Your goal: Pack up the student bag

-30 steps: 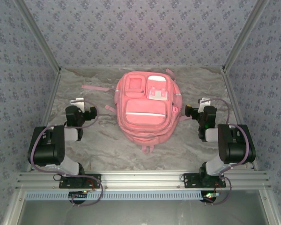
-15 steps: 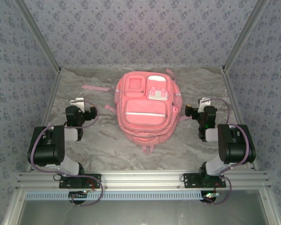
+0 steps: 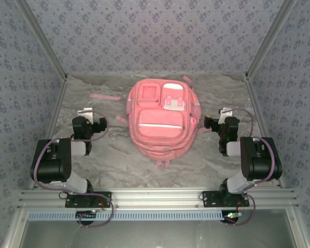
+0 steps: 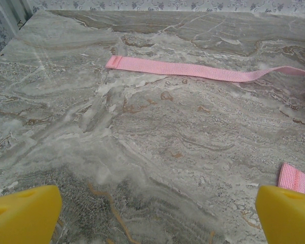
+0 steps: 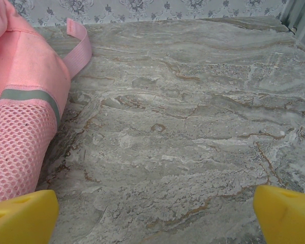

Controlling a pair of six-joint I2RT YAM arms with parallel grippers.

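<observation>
The student bag (image 3: 160,116), a big pink backpack with white patches on its front pockets, lies flat at the middle of the marble table. My left gripper (image 3: 89,118) rests low to the bag's left, open, with bare table between its yellow fingertips (image 4: 25,213). A long pink strap (image 4: 193,69) lies ahead of it, and a second strap end (image 4: 296,179) lies by its right finger. My right gripper (image 3: 221,118) sits to the bag's right, open and holding nothing. The bag's mesh side pocket (image 5: 15,147) is at the left of the right wrist view.
Patterned fabric walls (image 3: 155,36) enclose the table on three sides, with metal posts (image 3: 46,57) at the back corners. An aluminium rail (image 3: 155,199) carries both arm bases at the near edge. Bare marble (image 3: 119,155) lies in front of the bag and at its sides.
</observation>
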